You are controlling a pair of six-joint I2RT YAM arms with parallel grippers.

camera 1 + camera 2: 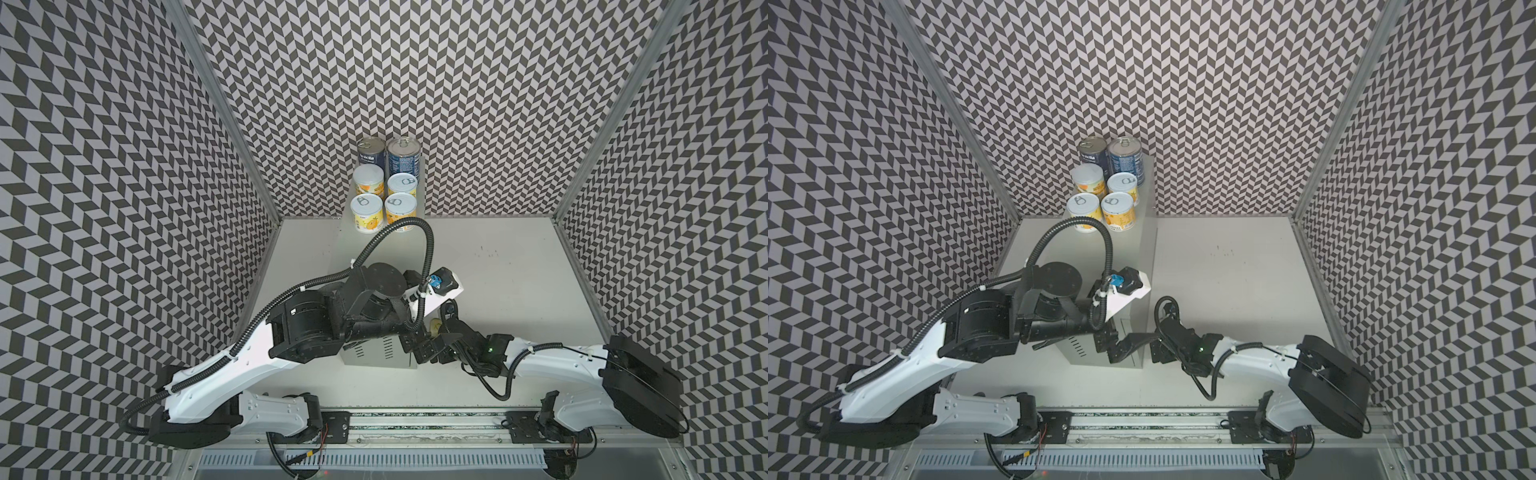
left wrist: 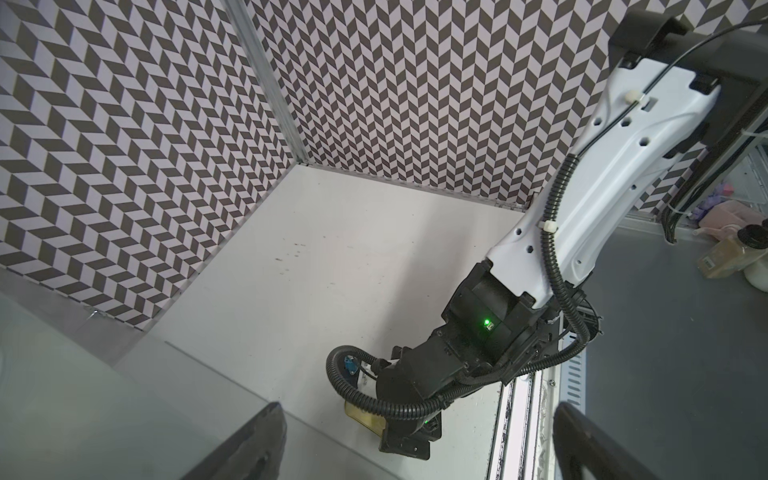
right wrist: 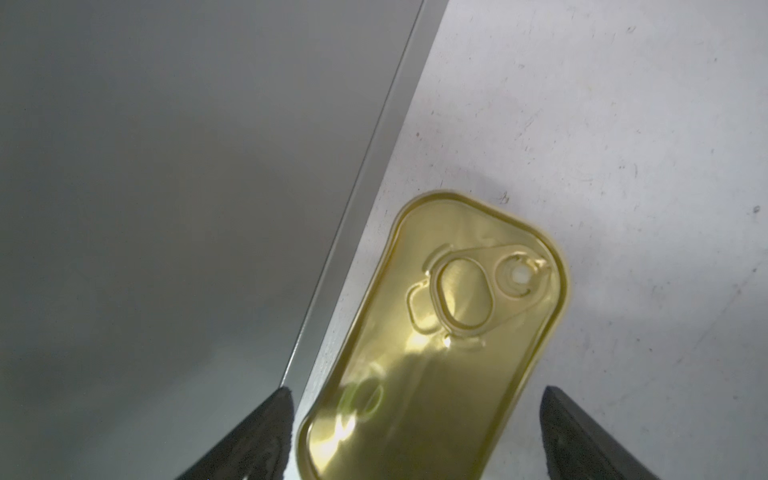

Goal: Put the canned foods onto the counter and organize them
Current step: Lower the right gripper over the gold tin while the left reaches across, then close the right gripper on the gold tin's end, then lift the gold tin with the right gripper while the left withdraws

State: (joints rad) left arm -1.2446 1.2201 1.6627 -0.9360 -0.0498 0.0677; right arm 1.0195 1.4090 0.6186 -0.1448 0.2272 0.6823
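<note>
Gold-topped rectangular tin [image 3: 432, 332] sits on the white surface [image 3: 623, 124]; my right jaws straddle it, open; left jaws wide, empty.

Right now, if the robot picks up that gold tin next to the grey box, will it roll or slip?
Probably no rolling: the gold tin is flat-topped with long straight sides, not round. Its shiny metal may be slippery for the fingers. It looks stiff, so squeezing likely won't dent it.
</note>
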